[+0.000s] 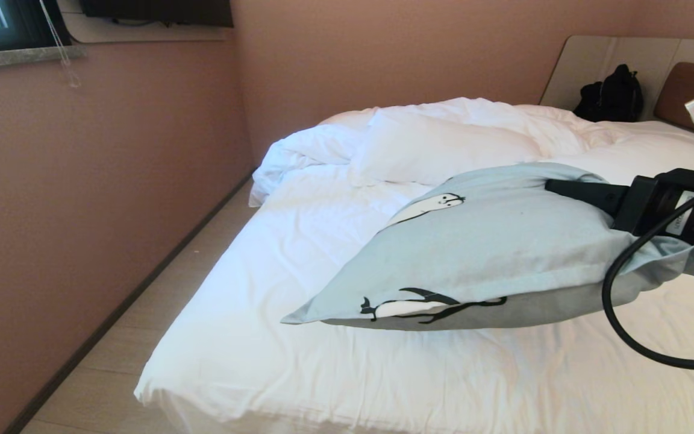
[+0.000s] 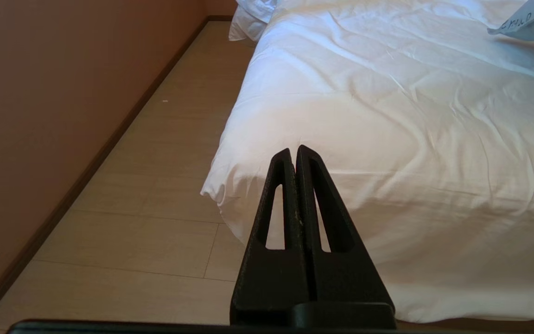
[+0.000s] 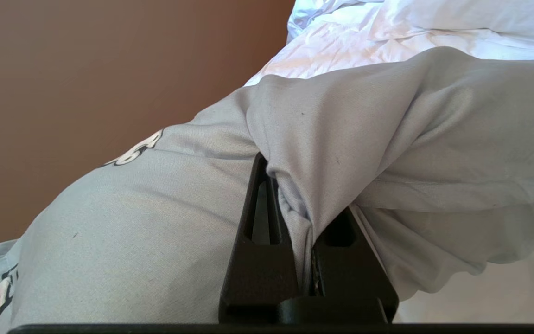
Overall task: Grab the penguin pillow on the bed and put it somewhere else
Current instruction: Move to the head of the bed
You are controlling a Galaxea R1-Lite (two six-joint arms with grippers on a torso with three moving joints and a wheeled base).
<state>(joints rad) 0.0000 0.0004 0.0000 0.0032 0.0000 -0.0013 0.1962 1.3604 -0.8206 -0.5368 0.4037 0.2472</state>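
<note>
Penguin pillow [image 1: 491,241] lifted clear of bed [image 1: 335,361].
Right gripper [image 3: 304,204] clamped on a fabric fold for carrying; left gripper [image 2: 295,153] parked, fingers together, beside the mattress.

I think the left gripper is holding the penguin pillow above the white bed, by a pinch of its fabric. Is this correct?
Not quite: the right gripper is holding it. The right wrist view shows it shut on a fold of the penguin pillow, lifted above the bed. The left gripper is shut on nothing, near the bed's corner.
</note>
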